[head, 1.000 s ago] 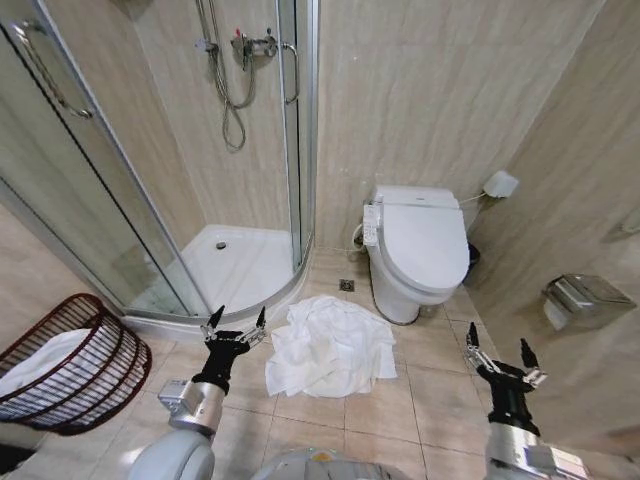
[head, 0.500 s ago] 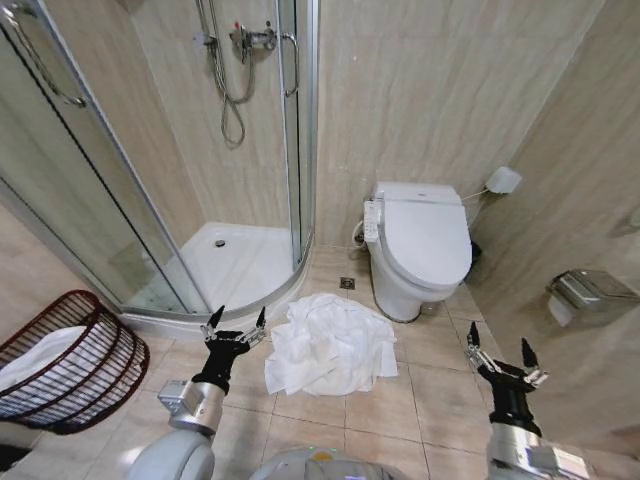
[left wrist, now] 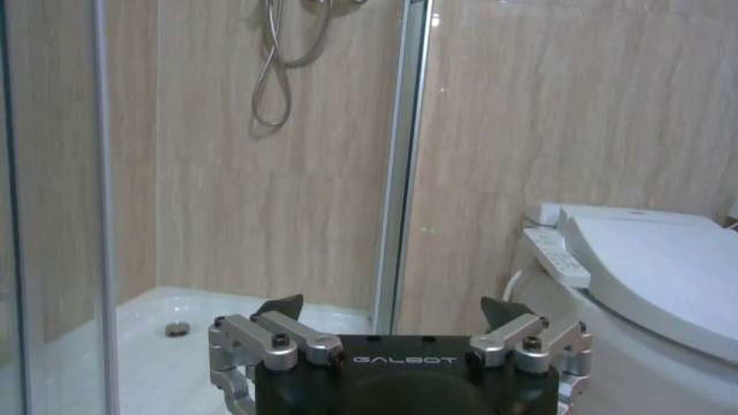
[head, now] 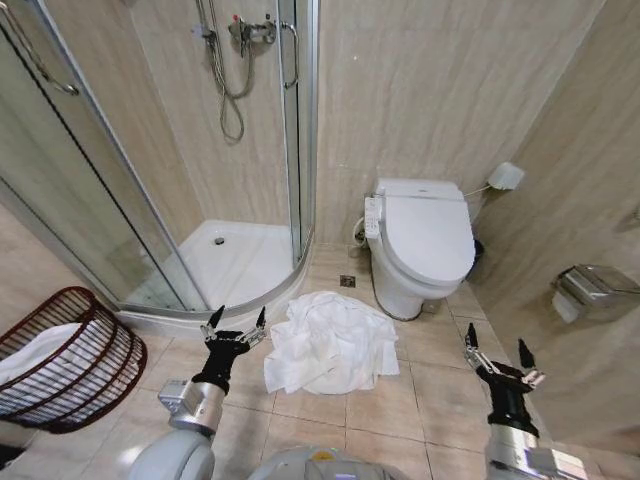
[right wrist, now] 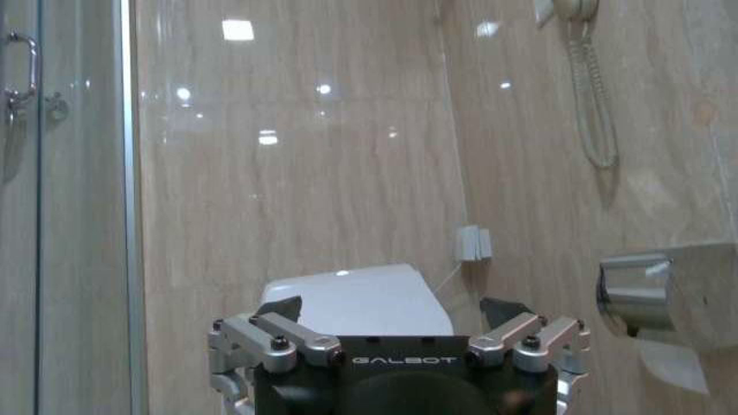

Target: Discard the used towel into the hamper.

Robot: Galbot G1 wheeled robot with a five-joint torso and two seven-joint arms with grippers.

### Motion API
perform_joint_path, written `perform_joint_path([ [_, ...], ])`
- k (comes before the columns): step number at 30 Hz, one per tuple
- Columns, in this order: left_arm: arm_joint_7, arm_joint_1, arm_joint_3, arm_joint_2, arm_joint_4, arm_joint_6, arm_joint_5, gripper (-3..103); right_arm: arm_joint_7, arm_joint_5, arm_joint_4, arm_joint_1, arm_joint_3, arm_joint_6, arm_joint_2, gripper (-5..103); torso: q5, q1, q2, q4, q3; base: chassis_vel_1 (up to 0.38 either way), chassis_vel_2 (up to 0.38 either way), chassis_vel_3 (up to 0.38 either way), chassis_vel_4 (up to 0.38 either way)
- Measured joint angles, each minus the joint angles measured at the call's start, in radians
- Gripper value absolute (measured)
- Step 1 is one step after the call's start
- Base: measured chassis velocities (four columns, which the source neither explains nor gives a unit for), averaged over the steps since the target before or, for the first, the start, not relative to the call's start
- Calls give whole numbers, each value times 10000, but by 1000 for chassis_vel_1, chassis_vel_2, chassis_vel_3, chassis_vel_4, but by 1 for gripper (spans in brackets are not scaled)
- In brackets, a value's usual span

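A crumpled white towel (head: 329, 343) lies on the tiled floor between the shower and the toilet. The hamper (head: 68, 360), a dark reddish-brown wire basket with white cloth inside, stands upright at the far left. My left gripper (head: 238, 320) (left wrist: 392, 309) is open and held upright just left of the towel, empty. My right gripper (head: 496, 351) (right wrist: 392, 309) is open too, raised at the lower right, well right of the towel.
A white toilet (head: 420, 245) with closed lid stands behind the towel. The glass shower enclosure (head: 230, 262) with its white tray fills the left back. A metal paper holder (head: 595, 290) juts from the right wall. Tiled floor (head: 380, 405) lies bare in front.
The whole picture has drifted slightly up, so the camera moved. Both grippers keep their pose and stay open; the towel and hamper have not moved.
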State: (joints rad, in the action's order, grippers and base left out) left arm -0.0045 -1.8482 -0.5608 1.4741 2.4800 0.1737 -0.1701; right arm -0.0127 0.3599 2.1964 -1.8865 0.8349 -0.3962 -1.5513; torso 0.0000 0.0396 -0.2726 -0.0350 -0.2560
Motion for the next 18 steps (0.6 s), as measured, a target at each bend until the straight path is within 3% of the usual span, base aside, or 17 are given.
perform_joint_path([
  [10,0,0,0,0,0,0,0,100,0,52,-17,-9,24,-65,9,100,0,-137,386,-1,247,0,0,0,0],
  [18,0,0,0,0,0,0,0,100,27,-134,-74,-25,-56,-92,-33,100,0,-184,488,-1,304,0,0,0,0],
])
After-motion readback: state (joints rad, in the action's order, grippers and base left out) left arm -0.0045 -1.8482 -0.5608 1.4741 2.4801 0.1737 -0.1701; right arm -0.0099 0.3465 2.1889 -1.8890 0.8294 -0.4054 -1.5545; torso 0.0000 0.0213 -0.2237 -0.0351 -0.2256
